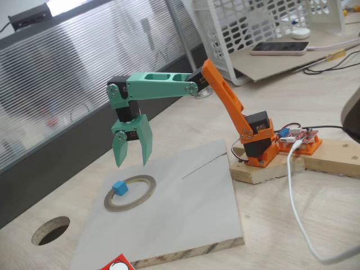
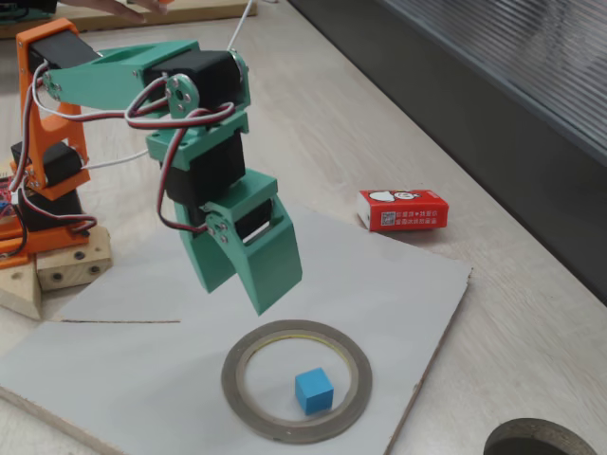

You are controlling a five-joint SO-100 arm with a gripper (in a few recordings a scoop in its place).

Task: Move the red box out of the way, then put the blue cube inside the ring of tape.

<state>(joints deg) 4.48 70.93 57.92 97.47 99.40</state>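
Blue cube (image 2: 314,391) sits inside the ring of tape (image 2: 296,380); red box (image 2: 403,209) lies well apart on the table. Green gripper (image 2: 245,284) hovers above, jaws parted, empty. Best retreat straight upward, avoiding the ring.

From where I sit, the red box (image 1: 117,263) is cut off by the bottom edge at six o'clock in a fixed view, so I see just a red-and-white corner. The dark desk hole (image 2: 542,438) is clipped at five o'clock in the other. The box's print is too small to read.
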